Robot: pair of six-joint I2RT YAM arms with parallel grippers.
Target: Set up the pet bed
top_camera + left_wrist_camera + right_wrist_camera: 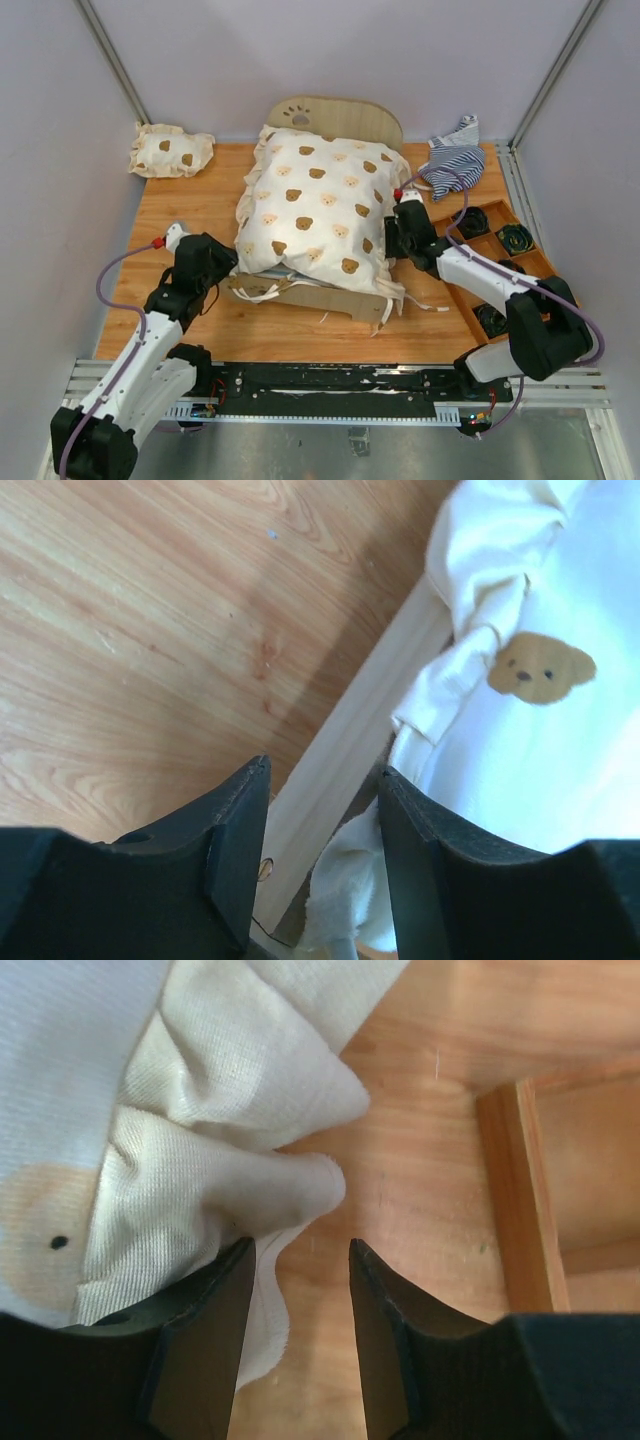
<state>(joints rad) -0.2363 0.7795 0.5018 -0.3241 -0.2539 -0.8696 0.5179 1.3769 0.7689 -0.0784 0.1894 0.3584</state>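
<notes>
left gripper point(322, 770): jaws apart, astride pet bed point(372, 705) side rail, bed's 8 o'clock | right gripper point(300, 1244): jaws apart, beside bear-print cushion point(200, 1110) frill, bed's 3 o'clock

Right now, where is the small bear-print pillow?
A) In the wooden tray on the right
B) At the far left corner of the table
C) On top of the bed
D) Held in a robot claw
B: the small pillow lies by itself at the far left corner of the table, well apart from the bed.
</notes>
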